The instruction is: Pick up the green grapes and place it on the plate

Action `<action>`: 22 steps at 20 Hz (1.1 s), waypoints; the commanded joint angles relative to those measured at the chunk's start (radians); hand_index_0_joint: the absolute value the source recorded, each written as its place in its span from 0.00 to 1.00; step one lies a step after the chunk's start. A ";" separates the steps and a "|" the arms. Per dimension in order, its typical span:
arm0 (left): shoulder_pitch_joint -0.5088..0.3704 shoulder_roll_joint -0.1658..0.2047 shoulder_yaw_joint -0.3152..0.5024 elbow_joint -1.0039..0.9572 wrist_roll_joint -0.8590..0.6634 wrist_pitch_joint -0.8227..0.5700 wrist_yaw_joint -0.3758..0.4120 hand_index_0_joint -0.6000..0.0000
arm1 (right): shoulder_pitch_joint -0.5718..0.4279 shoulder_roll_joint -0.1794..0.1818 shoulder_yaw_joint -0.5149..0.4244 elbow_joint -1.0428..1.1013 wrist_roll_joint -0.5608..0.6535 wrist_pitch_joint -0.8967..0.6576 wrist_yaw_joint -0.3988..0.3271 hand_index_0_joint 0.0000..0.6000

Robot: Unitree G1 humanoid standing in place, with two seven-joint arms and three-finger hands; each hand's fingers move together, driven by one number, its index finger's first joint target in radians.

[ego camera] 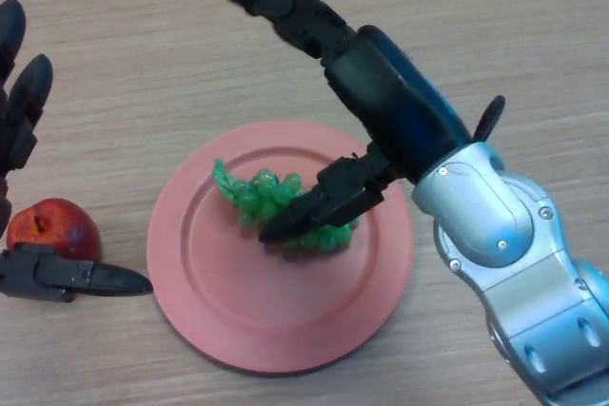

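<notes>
- Green grapes [281, 208] lie on the pink plate [219, 320], centre toward one o'clock.
- Right hand [381, 111] is spread above them, release apparently done; next, lift clear.
- Left hand [24, 111] is spread at nine o'clock, beside an apple [57, 228].

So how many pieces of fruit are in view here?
2: the green grapes lie on the pink plate, partly under the right hand; the red apple sits left of the plate, by the left hand.

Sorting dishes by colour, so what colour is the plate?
Pinkish red plate, seen in the head view.
</notes>
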 commanded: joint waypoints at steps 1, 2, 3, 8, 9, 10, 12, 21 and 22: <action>-0.032 0.052 0.071 -0.043 -0.002 -0.136 0.047 1.00 | -0.005 0.011 -0.123 -0.097 -0.049 -0.094 -0.002 0.00; -0.036 0.057 0.073 -0.050 -0.002 -0.128 0.046 1.00 | 0.033 0.011 -0.159 -0.148 -0.024 -0.084 0.009 0.00; -0.038 0.059 0.073 -0.057 -0.005 -0.121 0.045 1.00 | 0.052 0.011 -0.184 -0.181 0.005 -0.074 0.011 0.00; -0.070 0.074 0.070 -0.080 -0.025 -0.094 0.052 1.00 | 0.228 0.011 -0.397 -0.401 0.224 -0.043 0.033 0.00; -0.066 0.070 0.063 -0.082 -0.021 -0.098 0.053 1.00 | 0.246 0.011 -0.416 -0.422 0.256 -0.043 0.023 0.00; -0.058 0.064 0.051 -0.089 -0.011 -0.101 0.054 1.00 | 0.272 0.010 -0.436 -0.454 0.296 -0.047 0.005 0.00; -0.048 0.051 0.029 -0.103 0.014 -0.092 0.058 1.00 | 0.310 0.002 -0.417 -0.480 0.302 -0.059 -0.027 0.00; -0.052 0.043 0.005 -0.168 0.031 -0.027 0.053 1.00 | 0.360 0.007 -0.413 -0.524 0.379 -0.047 -0.083 0.00; -0.055 0.045 0.002 -0.173 0.033 -0.019 0.049 1.00 | 0.354 0.004 -0.427 -0.524 0.397 -0.038 -0.085 0.00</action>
